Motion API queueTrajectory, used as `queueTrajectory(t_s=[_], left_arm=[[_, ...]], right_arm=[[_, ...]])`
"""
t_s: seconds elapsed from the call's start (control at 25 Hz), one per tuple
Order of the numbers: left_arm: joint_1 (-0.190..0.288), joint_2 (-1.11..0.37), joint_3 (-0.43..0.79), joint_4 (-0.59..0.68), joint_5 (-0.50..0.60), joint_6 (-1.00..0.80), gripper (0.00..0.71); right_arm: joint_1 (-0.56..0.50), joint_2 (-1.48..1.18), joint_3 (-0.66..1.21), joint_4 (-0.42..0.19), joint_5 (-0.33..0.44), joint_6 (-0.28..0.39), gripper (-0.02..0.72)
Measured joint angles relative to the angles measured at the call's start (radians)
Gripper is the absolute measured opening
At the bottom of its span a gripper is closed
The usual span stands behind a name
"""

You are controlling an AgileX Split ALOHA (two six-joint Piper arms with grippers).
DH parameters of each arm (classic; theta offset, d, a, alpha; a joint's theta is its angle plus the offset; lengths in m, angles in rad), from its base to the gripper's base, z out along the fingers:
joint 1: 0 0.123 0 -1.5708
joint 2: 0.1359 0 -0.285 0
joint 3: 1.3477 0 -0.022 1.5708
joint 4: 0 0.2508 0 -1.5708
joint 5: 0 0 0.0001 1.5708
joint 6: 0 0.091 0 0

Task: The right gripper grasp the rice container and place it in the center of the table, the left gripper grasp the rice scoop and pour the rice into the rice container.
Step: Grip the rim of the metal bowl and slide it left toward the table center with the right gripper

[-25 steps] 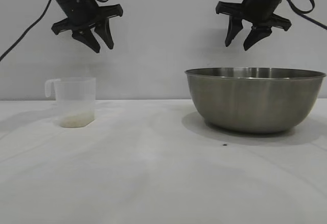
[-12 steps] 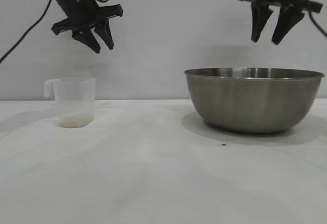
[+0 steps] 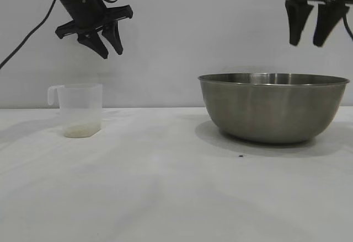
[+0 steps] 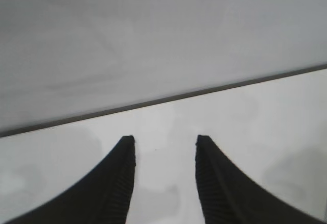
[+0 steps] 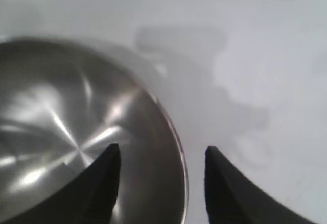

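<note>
The rice container (image 3: 273, 108), a large steel bowl, stands on the right side of the white table (image 3: 165, 187). High above its right rim hangs my right gripper (image 3: 308, 42), open and empty, fingers pointing down. In the right wrist view that gripper (image 5: 162, 150) straddles the bowl's rim (image 5: 176, 147) from above, one finger over the inside, one over the table. The rice scoop (image 3: 81, 109), a translucent cup with rice (image 3: 81, 129) at its bottom, stands at the left. My left gripper (image 3: 110, 50) hovers open and empty above it; its wrist view shows only its open gripper (image 4: 164, 140) over bare table.
A small dark speck (image 3: 240, 155) lies on the table in front of the bowl. A plain light wall (image 3: 182, 32) rises behind the table. Black cables trail from both arms at the top corners.
My right gripper has risen and shifted right, from above the bowl's middle to above its right rim. The left gripper, cup and bowl have stayed put.
</note>
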Motion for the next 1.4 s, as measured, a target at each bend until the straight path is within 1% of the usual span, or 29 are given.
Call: queueTrajectory(t_s=[0.12,0.24,0.36,0.44,0.48,0.52,0.56,0.68,0.76,0.92,1.16,1.4], left_arm=[[-0.001,0.0,0.0,0.0,0.0,0.0,0.234],[-0.001,0.0,0.0,0.0,0.0,0.0,0.234],[-0.001,0.0,0.0,0.0,0.0,0.0,0.234],[-0.001,0.0,0.0,0.0,0.0,0.0,0.234],[-0.001,0.0,0.0,0.0,0.0,0.0,0.234],[-0.001,0.0,0.0,0.0,0.0,0.0,0.234],[-0.001,0.0,0.0,0.0,0.0,0.0,0.234],[-0.001,0.0,0.0,0.0,0.0,-0.002,0.234],[-0.001,0.0,0.0,0.0,0.0,-0.002,0.234],[-0.002,0.0,0.0,0.0,-0.002,-0.002,0.234],[-0.002,0.0,0.0,0.002,-0.002,-0.002,0.234],[-0.002,0.0,0.0,0.003,-0.002,-0.002,0.234]], right_arm=[[0.0,0.0,0.074,-0.017,0.0,-0.002,0.363],[0.0,0.002,0.102,-0.037,-0.002,-0.002,0.363],[0.0,0.021,0.106,-0.052,-0.008,-0.002,0.241],[0.0,0.035,0.106,-0.056,-0.008,-0.002,0.11],[0.0,0.04,0.106,-0.057,-0.008,-0.002,0.065],[0.0,0.042,0.106,-0.058,-0.012,-0.002,0.042],[0.0,0.044,0.106,-0.055,-0.014,-0.002,0.0],[0.008,0.044,0.106,-0.032,-0.017,-0.002,0.0],[0.03,0.044,0.106,-0.029,-0.019,-0.004,0.0],[0.103,0.044,0.106,-0.015,-0.019,-0.032,0.0],[0.199,0.044,0.106,0.003,-0.019,-0.036,0.0],[0.221,0.044,0.106,0.013,-0.019,-0.036,0.0]])
